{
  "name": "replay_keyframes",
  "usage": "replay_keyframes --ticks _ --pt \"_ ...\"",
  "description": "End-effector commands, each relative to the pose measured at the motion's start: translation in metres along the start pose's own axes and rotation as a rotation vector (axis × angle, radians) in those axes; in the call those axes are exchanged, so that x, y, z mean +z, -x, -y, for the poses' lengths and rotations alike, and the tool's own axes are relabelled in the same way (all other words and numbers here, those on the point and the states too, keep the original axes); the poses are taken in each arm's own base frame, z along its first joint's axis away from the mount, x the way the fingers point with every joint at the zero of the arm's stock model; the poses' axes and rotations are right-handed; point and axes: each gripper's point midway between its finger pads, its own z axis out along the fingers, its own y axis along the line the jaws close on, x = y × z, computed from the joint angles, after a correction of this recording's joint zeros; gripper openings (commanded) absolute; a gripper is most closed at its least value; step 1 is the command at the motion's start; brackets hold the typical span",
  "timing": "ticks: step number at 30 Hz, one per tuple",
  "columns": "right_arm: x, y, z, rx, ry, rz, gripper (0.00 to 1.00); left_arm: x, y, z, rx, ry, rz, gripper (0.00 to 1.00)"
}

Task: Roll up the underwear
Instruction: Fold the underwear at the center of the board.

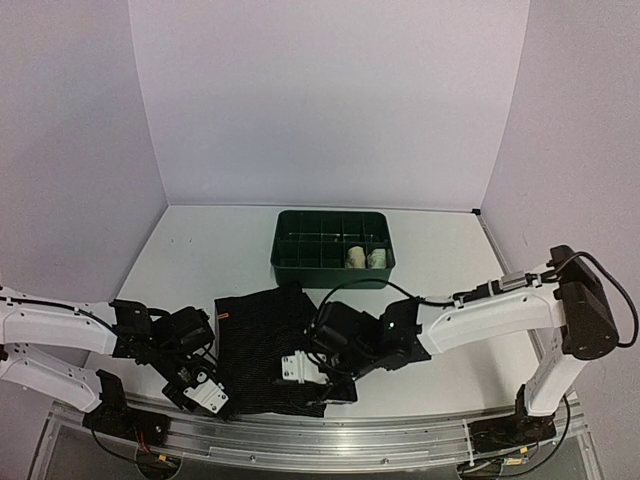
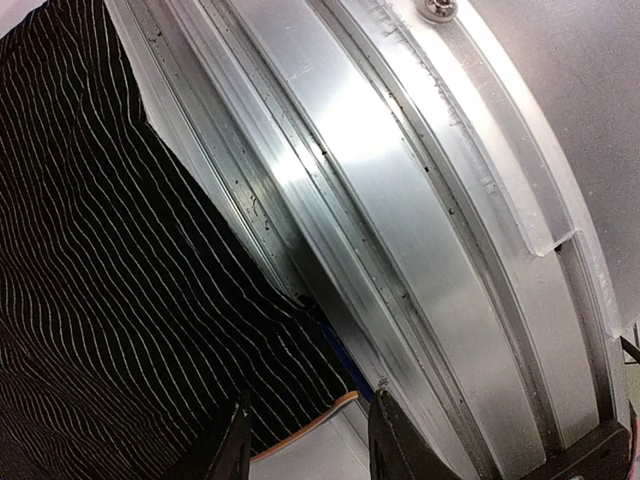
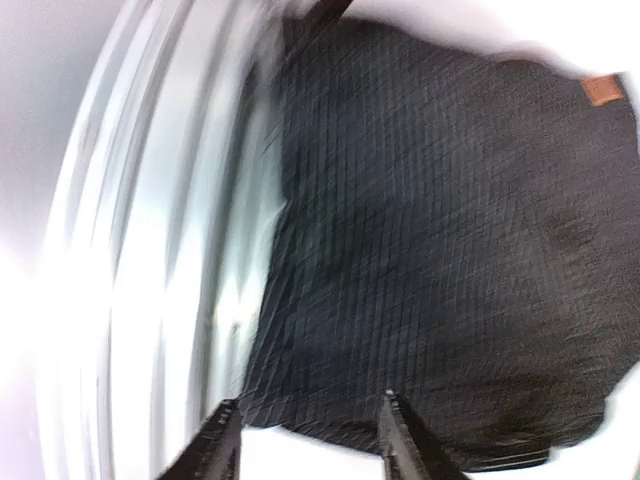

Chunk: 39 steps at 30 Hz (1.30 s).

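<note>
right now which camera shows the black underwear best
Top external: the black underwear lies spread flat, almost whole, its near edge partly hidden. Left wrist shows only a striped stretch beside the rail. Right wrist shows most of it, but blurred.

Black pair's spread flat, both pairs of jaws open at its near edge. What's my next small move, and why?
Probably lower both pairs of jaws onto the near hem of the black striped underwear and pinch it, ready to roll away from the arms. It lies flat and unrolled, and both wrist views show open jaws, nothing between them, at that edge beside the rail.
</note>
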Motion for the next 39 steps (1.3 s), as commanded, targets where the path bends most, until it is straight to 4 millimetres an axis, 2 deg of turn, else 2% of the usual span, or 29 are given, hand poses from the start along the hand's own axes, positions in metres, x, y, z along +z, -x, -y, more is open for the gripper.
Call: replay_keyframes --ticks 1,4,12,16,18,22,25,26,30,33,37,39 --pt "0.020 -0.027 -0.026 -0.132 0.065 -0.081 0.38 -0.001 -0.001 0.000 -0.024 0.010 -0.006 0.39" --pt "0.031 -0.036 -0.031 -0.153 0.068 -0.119 0.36 0.000 -0.002 -0.002 -0.041 0.015 -0.012 0.39" --pt "0.049 -0.049 -0.026 -0.125 0.043 -0.184 0.33 0.002 -0.004 0.000 -0.051 0.013 -0.016 0.39" --pt "0.047 -0.055 -0.029 -0.101 0.053 -0.191 0.31 0.004 -0.003 -0.002 -0.049 0.008 -0.015 0.43" --pt "0.045 -0.059 -0.029 -0.097 0.042 -0.200 0.25 0.007 -0.004 -0.002 -0.046 0.005 -0.017 0.46" --pt "0.038 -0.056 -0.027 -0.080 0.027 -0.193 0.02 0.014 -0.004 -0.012 -0.048 0.037 -0.013 0.48" --pt "0.033 -0.051 -0.026 -0.070 0.021 -0.180 0.00 0.017 -0.007 -0.015 -0.043 0.042 -0.035 0.46" --pt "0.033 -0.050 -0.025 -0.067 0.019 -0.177 0.00 0.018 -0.008 -0.014 -0.039 0.038 -0.039 0.44" --pt "0.027 -0.043 -0.019 -0.044 -0.014 -0.165 0.00 0.015 -0.004 -0.012 -0.040 0.024 -0.022 0.23" --pt "0.018 -0.039 -0.015 -0.016 -0.041 -0.151 0.00 0.007 0.004 -0.010 -0.059 0.000 0.005 0.02" --pt "-0.007 -0.030 -0.019 0.048 -0.033 -0.121 0.00 -0.005 0.004 -0.005 -0.093 -0.002 -0.007 0.00" --pt "-0.020 -0.030 -0.028 0.082 0.001 -0.133 0.00 -0.011 0.002 0.001 -0.119 -0.011 -0.009 0.00"
